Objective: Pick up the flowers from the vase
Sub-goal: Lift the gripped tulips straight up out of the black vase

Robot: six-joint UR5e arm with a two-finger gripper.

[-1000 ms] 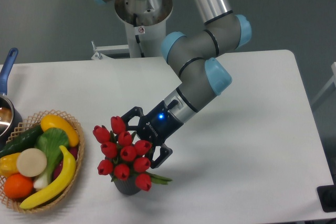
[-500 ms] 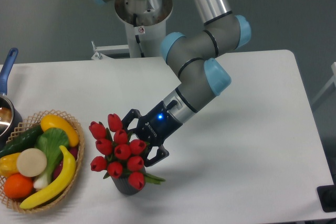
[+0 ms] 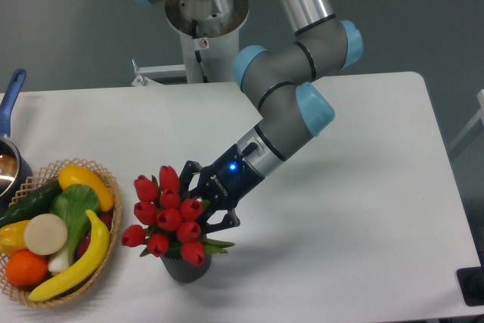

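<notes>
White tabletop (image 3: 355, 209) with rounded corners fills most of the view, against a grey backdrop. One silver and pale-blue jointed robot arm (image 3: 291, 88) descends from a mount at the rear edge of the table and reaches down toward the front left.

One woven wicker basket (image 3: 102, 175) sits at the left front edge. It holds one yellow banana, other yellow produce, one orange, one green leafy vegetable, one dark green cucumber and one pale round disc; other items beneath are too hidden to name. One dark pot with a blue handle (image 3: 10, 96) is cut off by the left border.

One bunch of red tulip buds with green leaves (image 3: 168, 215) stands in one small dark grey ribbed cylindrical vase (image 3: 184, 268), near the front edge and just right of the basket. About eleven buds can be counted. The bunch's long axis runs from the vase mouth up and slightly left, with the buds fanned toward the camera; green leaf tips project right at the vase rim. The stems are hidden by the buds.

One black two-finger gripper (image 3: 198, 200), with a blue light on its body, meets the bunch from the upper right. Its fingers straddle the right side of the buds at a narrow spread, one finger above and one below. Firm clamping on the bunch cannot be confirmed, as the buds hide the fingertips.
</notes>
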